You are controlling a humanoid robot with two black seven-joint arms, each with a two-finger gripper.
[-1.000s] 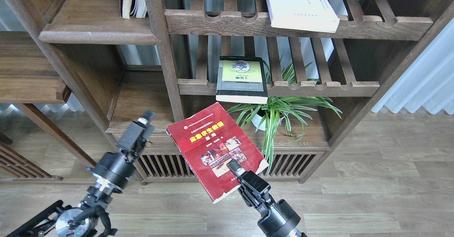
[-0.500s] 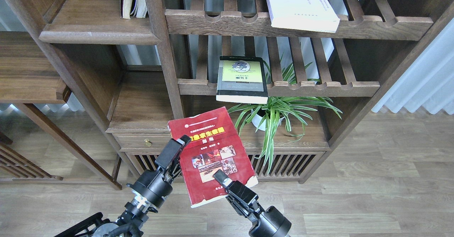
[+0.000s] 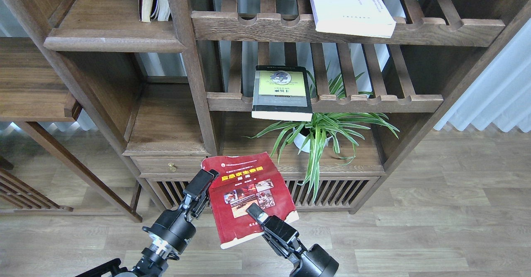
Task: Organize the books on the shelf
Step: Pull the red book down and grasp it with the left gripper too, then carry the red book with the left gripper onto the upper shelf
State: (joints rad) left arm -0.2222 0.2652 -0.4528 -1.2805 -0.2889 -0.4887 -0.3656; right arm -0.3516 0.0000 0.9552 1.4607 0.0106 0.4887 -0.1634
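Handover in mid-air: the red book (image 3: 249,196) is clamped at its lower edge by the right gripper (image 3: 258,215), below the shelf (image 3: 112,42). The left gripper (image 3: 199,185) is seen touching its spine; whether closed cannot be told. A firm, square hold is advised before release.

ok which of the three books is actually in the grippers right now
The red book: the right gripper clamps its lower edge. The black-grey book and white-lavender book lie on slatted racks.

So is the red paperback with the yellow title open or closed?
Closed: the red paperback shows its whole front cover, the right gripper clamped on its lower edge.
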